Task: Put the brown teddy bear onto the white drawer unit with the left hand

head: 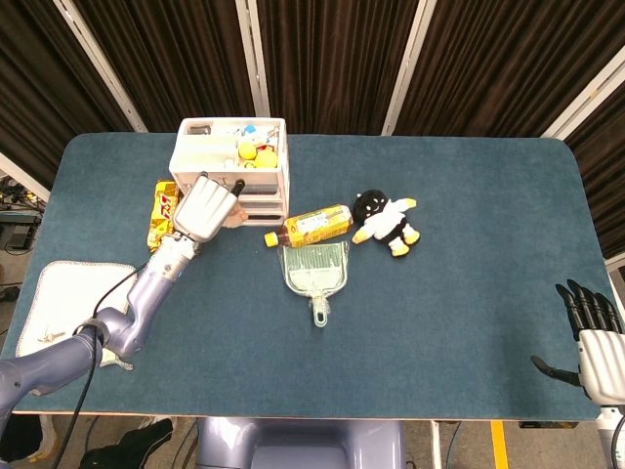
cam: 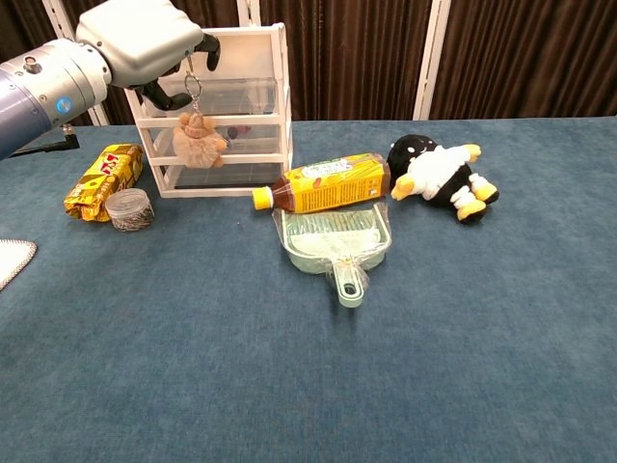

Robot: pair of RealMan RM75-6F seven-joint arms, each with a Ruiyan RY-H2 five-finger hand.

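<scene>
The small brown teddy bear (cam: 198,140) dangles from a metal ring and chain (cam: 192,93) between the parted fingers of my left hand (cam: 145,40). It hangs in the air in front of the middle drawers of the white drawer unit (cam: 268,106), below the unit's top. In the head view my left hand (head: 205,206) covers most of the bear (head: 234,218), just in front of the drawer unit (head: 195,156), whose top tray holds small items. My right hand (head: 589,332) hovers at the table's near right corner, fingers apart and holding nothing.
A yellow bottle (cam: 326,182) lies on its side above a pale green dustpan (cam: 337,241). A black and white penguin plush (cam: 439,177) lies to the right. A yellow snack pack (cam: 99,178) and small jar (cam: 128,208) sit left of the drawers. A white cloth (head: 63,298) lies at near left.
</scene>
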